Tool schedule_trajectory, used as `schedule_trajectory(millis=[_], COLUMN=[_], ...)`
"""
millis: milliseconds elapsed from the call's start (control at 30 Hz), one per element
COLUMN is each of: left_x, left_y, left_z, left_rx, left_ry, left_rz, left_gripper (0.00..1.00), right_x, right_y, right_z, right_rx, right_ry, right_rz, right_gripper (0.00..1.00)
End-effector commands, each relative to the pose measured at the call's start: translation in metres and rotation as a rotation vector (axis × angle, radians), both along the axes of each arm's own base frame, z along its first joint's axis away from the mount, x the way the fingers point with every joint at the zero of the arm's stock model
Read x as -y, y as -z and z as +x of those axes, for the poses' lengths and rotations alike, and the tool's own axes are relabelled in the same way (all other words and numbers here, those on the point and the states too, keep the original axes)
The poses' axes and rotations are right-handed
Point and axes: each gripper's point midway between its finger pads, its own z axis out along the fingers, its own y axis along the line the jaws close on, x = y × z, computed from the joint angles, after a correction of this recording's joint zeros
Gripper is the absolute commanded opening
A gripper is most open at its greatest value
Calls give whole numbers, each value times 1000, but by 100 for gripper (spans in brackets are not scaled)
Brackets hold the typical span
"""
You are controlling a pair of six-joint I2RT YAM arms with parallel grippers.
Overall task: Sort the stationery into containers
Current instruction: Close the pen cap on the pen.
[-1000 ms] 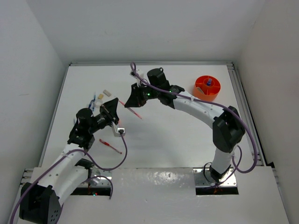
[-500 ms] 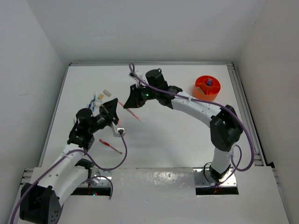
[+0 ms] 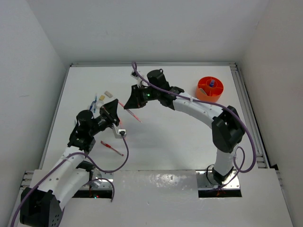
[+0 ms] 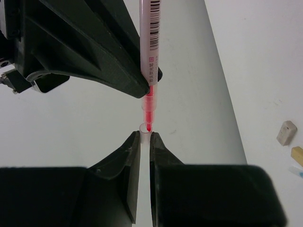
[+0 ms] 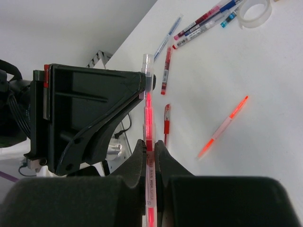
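Red pen (image 4: 150,42): you've got it strung in the air between both grippers. There's a barcode label on the barrel, and the red ink core shows through the clear end.
Left gripper (image 4: 146,137): your jaws are pinched together on the clear tip end of that pen, with the two fingers almost meeting around it.
Right gripper (image 5: 149,144): jaws clamped tight on the labelled barrel, so each arm has one end and the two grippers face each other just apart.
Position: the shared pen sits over the left-centre of the table (image 3: 180,137), in front of the left arm's wrist.
Orange tub (image 3: 202,93): it's at the far right of the table, well apart from both grippers. It has dividers inside, and a blue-capped bottle (image 3: 212,83) stands in one compartment.
Red-and-clear pen (image 5: 222,126): lying loose on the tabletop, just beside the spot under the two grippers.
Second red pen (image 3: 111,148): flat on the table, near your left arm and closer to the bases.
Pen cluster (image 5: 199,21): red and blue pens lie together at the far left, with a clear tape roll (image 5: 255,12) just beside them.
Beige block (image 4: 286,132): it rests on the table near that cluster, and a small yellowish piece (image 4: 297,155) is close by.
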Motion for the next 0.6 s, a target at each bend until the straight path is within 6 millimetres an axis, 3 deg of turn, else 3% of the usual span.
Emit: schedule_trajectory(millis=[0,567], left_x=[12,6], left_y=[-16,-14], left_z=[-8,-2], left_rx=[55,53], left_ry=[75,38], left_rz=[-3,16], left_gripper=[0,0], right_x=[-4,9], right_y=[-33,-19], right_z=[26,17], right_rx=[87,68], right_ry=[74,80], right_rz=[91,57], right_gripper=[0,0])
